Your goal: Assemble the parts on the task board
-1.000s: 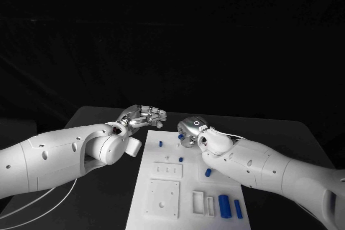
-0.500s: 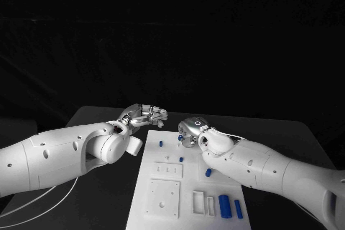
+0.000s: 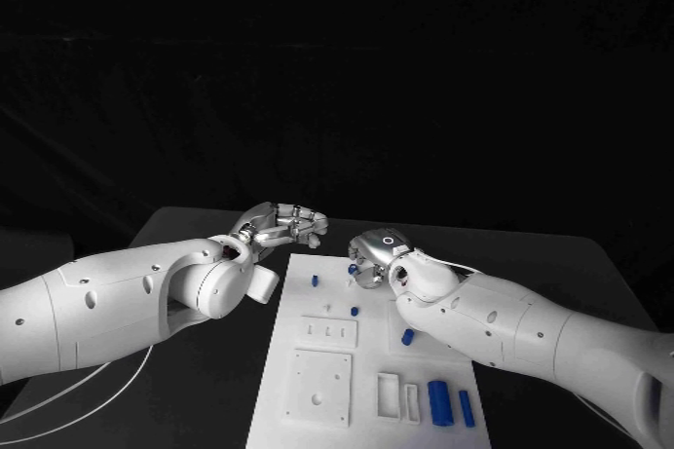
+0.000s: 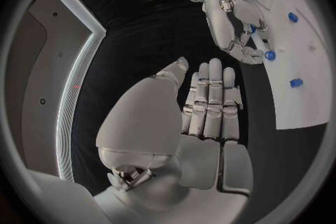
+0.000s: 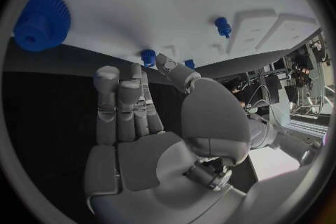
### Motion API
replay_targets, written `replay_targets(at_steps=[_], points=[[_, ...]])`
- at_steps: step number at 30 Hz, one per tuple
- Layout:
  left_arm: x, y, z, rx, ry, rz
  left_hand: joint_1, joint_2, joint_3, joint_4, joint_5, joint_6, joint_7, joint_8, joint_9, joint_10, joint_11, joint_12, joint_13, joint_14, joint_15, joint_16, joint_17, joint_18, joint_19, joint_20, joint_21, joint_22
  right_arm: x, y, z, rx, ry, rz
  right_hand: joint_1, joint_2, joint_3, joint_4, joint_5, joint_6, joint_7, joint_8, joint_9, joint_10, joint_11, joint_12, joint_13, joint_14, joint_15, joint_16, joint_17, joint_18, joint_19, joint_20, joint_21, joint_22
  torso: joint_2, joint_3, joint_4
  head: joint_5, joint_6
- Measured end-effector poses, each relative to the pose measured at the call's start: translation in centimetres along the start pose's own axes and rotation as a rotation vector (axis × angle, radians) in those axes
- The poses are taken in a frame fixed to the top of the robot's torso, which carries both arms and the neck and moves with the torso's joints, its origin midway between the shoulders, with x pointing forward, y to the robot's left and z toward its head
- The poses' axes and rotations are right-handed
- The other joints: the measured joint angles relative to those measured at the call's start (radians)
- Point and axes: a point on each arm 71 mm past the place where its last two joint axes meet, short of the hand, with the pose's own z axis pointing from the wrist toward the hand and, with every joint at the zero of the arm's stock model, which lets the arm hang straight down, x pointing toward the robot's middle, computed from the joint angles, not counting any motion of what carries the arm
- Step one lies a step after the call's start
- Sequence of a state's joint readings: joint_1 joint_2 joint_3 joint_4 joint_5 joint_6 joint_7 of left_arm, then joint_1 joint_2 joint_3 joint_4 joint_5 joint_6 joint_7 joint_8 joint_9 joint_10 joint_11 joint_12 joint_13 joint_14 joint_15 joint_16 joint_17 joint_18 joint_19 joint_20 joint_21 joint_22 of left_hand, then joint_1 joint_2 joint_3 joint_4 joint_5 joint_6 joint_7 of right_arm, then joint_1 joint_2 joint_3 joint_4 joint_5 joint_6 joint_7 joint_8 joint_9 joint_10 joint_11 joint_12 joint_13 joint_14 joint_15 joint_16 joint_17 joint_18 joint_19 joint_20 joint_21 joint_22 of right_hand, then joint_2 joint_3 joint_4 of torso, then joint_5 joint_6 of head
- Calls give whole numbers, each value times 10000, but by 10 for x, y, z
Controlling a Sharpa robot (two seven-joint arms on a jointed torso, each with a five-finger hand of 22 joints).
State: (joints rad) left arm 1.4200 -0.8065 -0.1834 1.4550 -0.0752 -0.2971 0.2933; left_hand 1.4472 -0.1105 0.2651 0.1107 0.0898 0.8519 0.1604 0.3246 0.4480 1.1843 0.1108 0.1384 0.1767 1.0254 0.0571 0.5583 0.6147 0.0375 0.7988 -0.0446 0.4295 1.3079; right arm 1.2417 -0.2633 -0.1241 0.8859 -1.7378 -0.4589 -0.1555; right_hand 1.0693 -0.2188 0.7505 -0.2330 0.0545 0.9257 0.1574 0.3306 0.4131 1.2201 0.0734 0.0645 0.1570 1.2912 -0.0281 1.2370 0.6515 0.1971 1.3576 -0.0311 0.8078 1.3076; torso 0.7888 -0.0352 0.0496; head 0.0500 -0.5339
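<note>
The left hand (image 4: 210,103) is partly open, fingers curled, holding nothing. The right hand (image 5: 140,117), fingers apart and empty, has a blue peg (image 5: 148,57) just beyond its fingertips on the white board (image 5: 175,5).

no readable text, labels, brands or numbers anywhere: task board (image 3: 326,371), blue parts (image 3: 439,402), both arms and hands carry no legible markings.

Two glossy white arms with rounded joints, each ending in a silver, segmented robot hand (image 3: 285,226).
</note>
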Motion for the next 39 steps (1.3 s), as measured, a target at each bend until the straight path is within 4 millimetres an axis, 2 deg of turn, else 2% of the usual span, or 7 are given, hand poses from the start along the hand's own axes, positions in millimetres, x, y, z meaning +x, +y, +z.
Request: replay_targets(at_steps=[14,20,23,26,28,31,39], points=[[-7,0,-4,2,-145,20,0,0,52,-52,0,0,0,-41,-1,0,0,-38,0,0,0,0,-8,-1,0,0,0,-2,-41,-31,-21,209,-747,1227,10,-196,-373,124,464,-54,18,-36,-25,49,115,175,71,-11,12,-38,-165,-48,2,2,-86,-1,-22,51,-98,-40,205],[-9,0,-4,14,-191,39,0,0,52,-52,0,-35,35,-41,-2,0,0,-38,8,0,0,0,-8,-1,0,0,0,-2,-50,-57,-42,698,-672,2128,22,-208,-714,8,524,-125,53,-91,-41,602,-129,471,441,89,-170,122,-115,-56,67,-141,109,-1,-57,105,-154,-20,287],[-11,1,-3,14,-246,58,0,0,79,-79,0,-35,35,-41,-2,0,0,-38,8,0,0,0,-9,-1,0,0,0,-3,-49,-72,-47,1092,-386,2450,76,-261,-921,-35,540,-366,2,-204,-73,1236,-277,1018,1110,-58,-316,171,-32,-206,-74,-283,175,-1,-84,142,-197,-12,315],[-11,1,-3,22,-245,60,0,0,79,-79,0,-35,35,-80,-2,0,0,-76,8,0,0,0,-8,-1,0,0,0,-3,-45,-85,-50,1447,-81,2633,76,-261,-1190,-88,540,-505,-104,-209,-69,1614,-424,2007,2447,-112,-477,239,32,-207,-110,-319,285,-2,-109,172,-227,-8,331],[-11,1,-3,28,-240,60,0,0,79,-79,0,-35,35,-80,2,0,0,-76,7,0,0,0,-8,-1,0,0,0,-4,-43,-94,-52,1691,189,2761,116,-221,-1453,-180,660,-553,-196,-268,-54,823,-521,5005,6162,-103,-582,405,178,-201,-130,-343,435,-1,-124,188,-248,-8,343],[-11,1,-2,22,-233,67,0,0,79,-79,0,-35,35,-80,6,0,0,-76,7,0,0,0,-8,-1,0,0,0,-3,-39,-102,-55,1892,533,2873,6,-112,-1490,-195,774,-572,-284,-309,-54,-475,-586,8497,9556,-147,-498,894,691,-201,-143,-392,937,-2,-140,211,-267,-34,347],[-13,2,-2,12,-283,89,0,0,79,-79,0,-35,35,-80,6,0,0,-76,6,0,0,0,-7,-1,0,0,0,-4,-30,-102,-47,2025,1152,2894,-45,-61,-1378,-191,861,-583,-189,-412,-73,-460,-396,10880,11219,-162,-517,1291,1444,-207,-122,-517,1701,-3,-152,236,-286,-97,344]])
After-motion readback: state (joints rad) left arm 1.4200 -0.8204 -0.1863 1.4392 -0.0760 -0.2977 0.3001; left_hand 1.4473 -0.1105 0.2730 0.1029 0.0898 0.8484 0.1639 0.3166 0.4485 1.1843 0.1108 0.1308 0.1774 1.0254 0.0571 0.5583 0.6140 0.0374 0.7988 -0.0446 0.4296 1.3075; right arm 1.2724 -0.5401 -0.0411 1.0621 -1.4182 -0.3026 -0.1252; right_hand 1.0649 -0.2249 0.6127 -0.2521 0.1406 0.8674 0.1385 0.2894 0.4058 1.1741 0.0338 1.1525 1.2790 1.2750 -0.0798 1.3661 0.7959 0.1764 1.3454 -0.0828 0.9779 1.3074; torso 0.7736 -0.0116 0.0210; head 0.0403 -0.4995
